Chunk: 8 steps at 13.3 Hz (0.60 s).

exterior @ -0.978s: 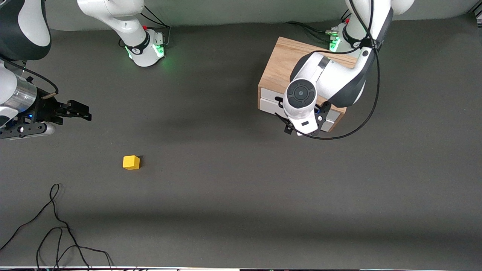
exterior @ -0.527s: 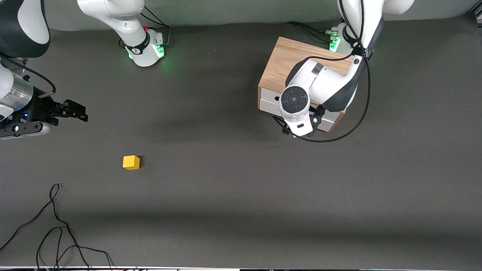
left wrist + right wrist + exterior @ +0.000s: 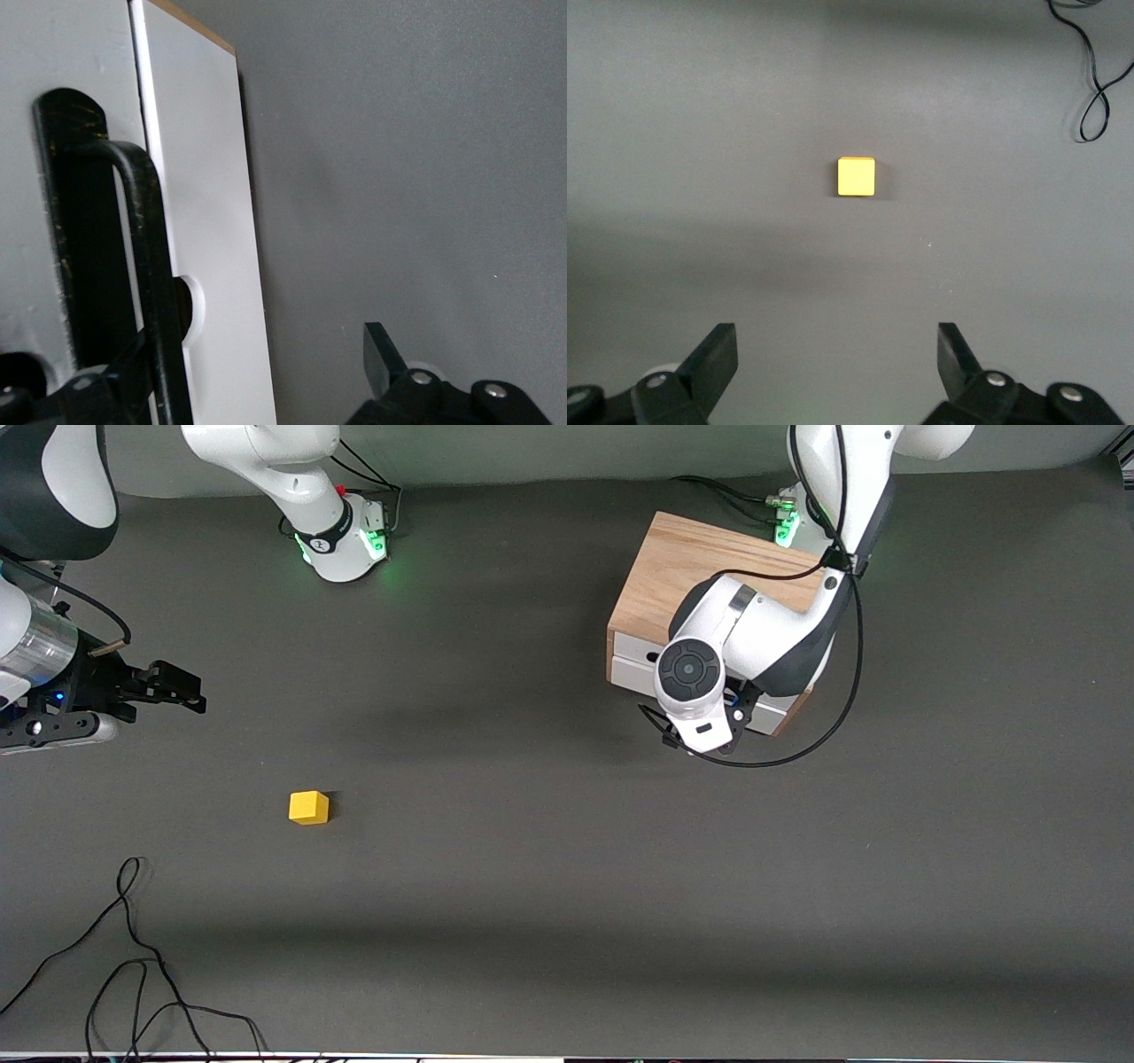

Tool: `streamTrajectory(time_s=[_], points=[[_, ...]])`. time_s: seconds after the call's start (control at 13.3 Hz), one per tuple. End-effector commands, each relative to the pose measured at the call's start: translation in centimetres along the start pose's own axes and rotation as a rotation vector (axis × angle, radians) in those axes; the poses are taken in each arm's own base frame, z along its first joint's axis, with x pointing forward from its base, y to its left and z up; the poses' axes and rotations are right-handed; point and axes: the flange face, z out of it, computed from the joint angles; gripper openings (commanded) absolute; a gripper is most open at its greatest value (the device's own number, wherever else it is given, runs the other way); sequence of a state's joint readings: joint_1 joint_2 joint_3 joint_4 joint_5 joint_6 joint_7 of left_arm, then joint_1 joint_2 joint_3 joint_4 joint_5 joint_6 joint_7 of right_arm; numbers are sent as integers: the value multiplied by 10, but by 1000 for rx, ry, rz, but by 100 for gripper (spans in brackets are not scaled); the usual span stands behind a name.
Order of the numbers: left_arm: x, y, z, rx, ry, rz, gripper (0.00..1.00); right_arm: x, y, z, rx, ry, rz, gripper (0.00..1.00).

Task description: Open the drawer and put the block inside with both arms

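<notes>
The oak cabinet (image 3: 687, 571) stands near the left arm's base, its white drawer (image 3: 631, 661) fronts facing the front camera. My left arm's wrist (image 3: 689, 670) hangs over those fronts and hides the hand. In the left wrist view my left gripper (image 3: 257, 359) is open right at the drawer front (image 3: 208, 204), with the black wire handle (image 3: 146, 257) just beside one finger and nothing gripped. The yellow block (image 3: 308, 808) lies on the table toward the right arm's end. My right gripper (image 3: 182, 689) hovers open above the mat, and its wrist view shows the block (image 3: 856, 176) ahead of the gripper (image 3: 835, 352).
Loose black cables (image 3: 133, 957) lie on the mat near the front edge, nearer to the camera than the block; one loop (image 3: 1099, 84) shows in the right wrist view. The two arm bases (image 3: 341, 540) stand along the table's back edge.
The left arm's wrist has shifted down and in toward the drawer fronts. The right gripper has drifted slightly toward its end of the table. The block has not moved.
</notes>
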<state>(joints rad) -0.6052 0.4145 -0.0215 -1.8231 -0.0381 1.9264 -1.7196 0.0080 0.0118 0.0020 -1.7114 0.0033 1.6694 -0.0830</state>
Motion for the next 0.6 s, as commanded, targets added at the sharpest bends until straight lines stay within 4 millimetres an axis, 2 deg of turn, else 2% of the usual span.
streamTrajectory(time_s=[0.0,0.3,0.53], points=[[-1,6,0,-26,20,3,100,0,-2,-2,-16,7,4,100],[-3,18,0,-58,19,5,100,-1,-1,-2,-16,7,7,100],[-2,28,-10,-84,15,3,100,0,-1,-1,-16,7,6,100]])
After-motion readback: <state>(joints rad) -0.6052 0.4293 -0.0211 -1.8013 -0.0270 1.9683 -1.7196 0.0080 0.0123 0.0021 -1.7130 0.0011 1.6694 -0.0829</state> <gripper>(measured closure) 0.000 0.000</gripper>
